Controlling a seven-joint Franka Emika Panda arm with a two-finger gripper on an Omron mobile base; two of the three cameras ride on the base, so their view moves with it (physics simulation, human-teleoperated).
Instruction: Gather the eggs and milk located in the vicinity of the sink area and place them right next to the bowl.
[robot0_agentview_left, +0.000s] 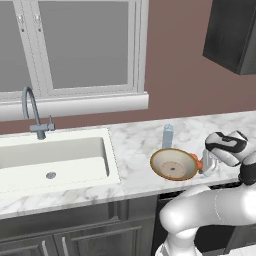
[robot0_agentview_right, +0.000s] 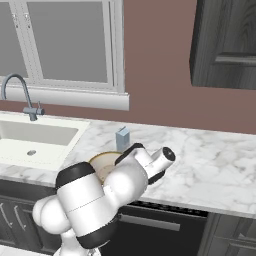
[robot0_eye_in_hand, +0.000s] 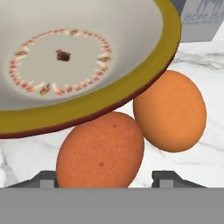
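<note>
Marble counter (robot0_agentview_left: 140, 150): two eggs (robot0_eye_in_hand: 103, 151) tucked under bowl (robot0_eye_in_hand: 87, 57) rim, partly hidden; claw (robot0_eye_in_hand: 103, 179) parted, gripping nothing; milk (robot0_eye_in_hand: 203, 19) cropped.

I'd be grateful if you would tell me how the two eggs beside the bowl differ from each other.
The near egg sits low between the gripper's fingertips; the far egg lies beyond it, closer to the milk carton. The near egg is partly tucked under the bowl's rim, and the far egg mostly clear of it. Both are smooth, orange-brown and resting on the marble counter.
</note>
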